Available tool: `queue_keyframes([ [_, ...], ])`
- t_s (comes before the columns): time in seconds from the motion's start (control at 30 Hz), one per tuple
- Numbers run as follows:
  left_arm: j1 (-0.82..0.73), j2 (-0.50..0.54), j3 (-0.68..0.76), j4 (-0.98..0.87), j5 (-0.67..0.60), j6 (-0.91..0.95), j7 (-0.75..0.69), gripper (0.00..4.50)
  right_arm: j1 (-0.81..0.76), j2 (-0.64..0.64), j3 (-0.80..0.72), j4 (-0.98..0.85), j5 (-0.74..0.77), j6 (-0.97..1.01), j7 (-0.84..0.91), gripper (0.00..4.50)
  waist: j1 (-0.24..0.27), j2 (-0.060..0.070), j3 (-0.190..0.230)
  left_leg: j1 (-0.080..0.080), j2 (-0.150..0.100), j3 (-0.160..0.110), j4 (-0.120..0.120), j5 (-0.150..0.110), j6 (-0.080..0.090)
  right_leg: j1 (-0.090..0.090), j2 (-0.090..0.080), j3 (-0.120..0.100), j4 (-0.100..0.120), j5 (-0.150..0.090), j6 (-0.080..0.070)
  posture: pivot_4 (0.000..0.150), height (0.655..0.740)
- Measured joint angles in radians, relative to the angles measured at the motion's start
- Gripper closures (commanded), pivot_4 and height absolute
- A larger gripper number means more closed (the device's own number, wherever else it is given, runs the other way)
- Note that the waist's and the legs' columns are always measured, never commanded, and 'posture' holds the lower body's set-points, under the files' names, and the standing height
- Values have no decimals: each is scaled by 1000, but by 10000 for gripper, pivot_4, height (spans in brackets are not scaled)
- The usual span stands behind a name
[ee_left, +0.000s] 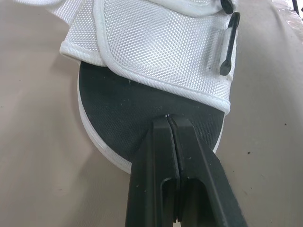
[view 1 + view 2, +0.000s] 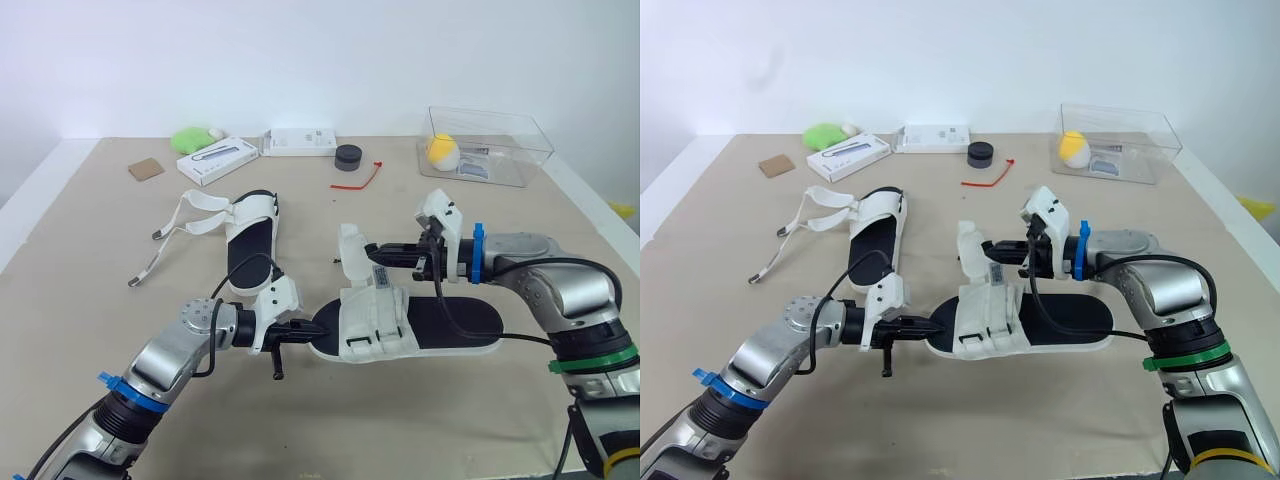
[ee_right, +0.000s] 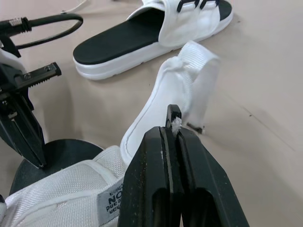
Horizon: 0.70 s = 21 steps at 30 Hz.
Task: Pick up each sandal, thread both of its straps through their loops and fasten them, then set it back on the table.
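Our left gripper (image 1: 169, 118), fingers pressed together, touched the toe of the near sandal (image 2: 455, 322), which lay toward the tabletop's (image 2: 450, 420) front edge. Our right gripper (image 3: 174, 124) pinched its raised strap (image 2: 350, 250). The other sandal (image 2: 250, 245) lay nearer the left edge.

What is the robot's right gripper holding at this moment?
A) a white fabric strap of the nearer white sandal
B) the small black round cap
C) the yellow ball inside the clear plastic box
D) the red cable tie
A: the right gripper is shut on the tip of the white fabric strap, which stands up from the white sandal with the black footbed.
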Motion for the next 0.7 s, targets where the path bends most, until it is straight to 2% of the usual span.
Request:
queue_keyframes([
  [0.7, 0, 0, 0, -6, -1, 2, -1, 45000, 41, 13, 9, 3, -104, -4, 7, 44633, 0, 0, 0, 0, 0, 0, 0, 0, 0, 0, 0, 0, -1, 0, 0, 1500, 7400],
])
